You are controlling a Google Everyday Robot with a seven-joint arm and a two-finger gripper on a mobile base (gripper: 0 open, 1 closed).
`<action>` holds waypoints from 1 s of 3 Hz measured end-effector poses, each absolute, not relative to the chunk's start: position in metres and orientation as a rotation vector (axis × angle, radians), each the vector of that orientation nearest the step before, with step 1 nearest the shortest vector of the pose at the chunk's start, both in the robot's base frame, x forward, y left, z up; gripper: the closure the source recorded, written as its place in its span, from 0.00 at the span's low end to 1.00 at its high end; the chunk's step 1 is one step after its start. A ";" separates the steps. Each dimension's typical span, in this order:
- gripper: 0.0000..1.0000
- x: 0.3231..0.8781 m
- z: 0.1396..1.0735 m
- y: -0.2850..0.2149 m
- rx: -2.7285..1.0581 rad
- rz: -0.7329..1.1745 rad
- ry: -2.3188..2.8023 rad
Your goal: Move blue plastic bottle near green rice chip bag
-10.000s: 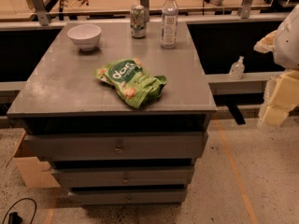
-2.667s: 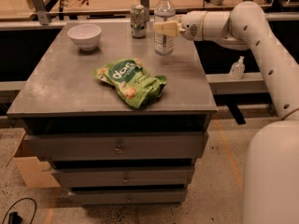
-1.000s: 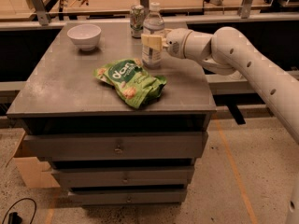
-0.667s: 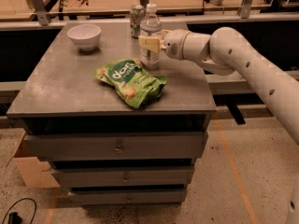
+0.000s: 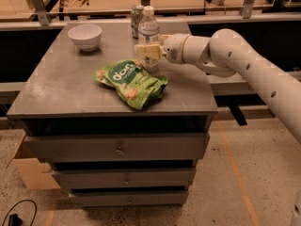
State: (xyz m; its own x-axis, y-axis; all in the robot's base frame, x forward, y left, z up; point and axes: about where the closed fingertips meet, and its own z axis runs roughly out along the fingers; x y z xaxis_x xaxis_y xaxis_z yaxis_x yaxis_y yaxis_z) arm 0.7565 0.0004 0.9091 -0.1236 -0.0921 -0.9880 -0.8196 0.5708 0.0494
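Tool [image 5: 146,51] was letting go of the blue plastic bottle [image 5: 148,31], having carried it forward from the back of the bench [image 5: 61,88]. It was upright just behind the green rice chip bag [image 5: 131,83], so I judged the move nearly done.

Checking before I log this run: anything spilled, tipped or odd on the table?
Nothing stands out. The blue plastic bottle stands upright just behind the green rice chip bag, which lies flat and wrinkled. The bowl and can stand upright at the back.
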 end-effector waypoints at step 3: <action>0.00 0.707 0.929 -0.093 -0.541 0.409 1.704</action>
State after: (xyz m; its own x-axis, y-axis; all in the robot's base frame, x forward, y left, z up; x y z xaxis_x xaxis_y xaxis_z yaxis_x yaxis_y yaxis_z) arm 0.7073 -0.0931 0.9291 -0.1505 -0.1305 -0.9800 -0.5609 0.8275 -0.0241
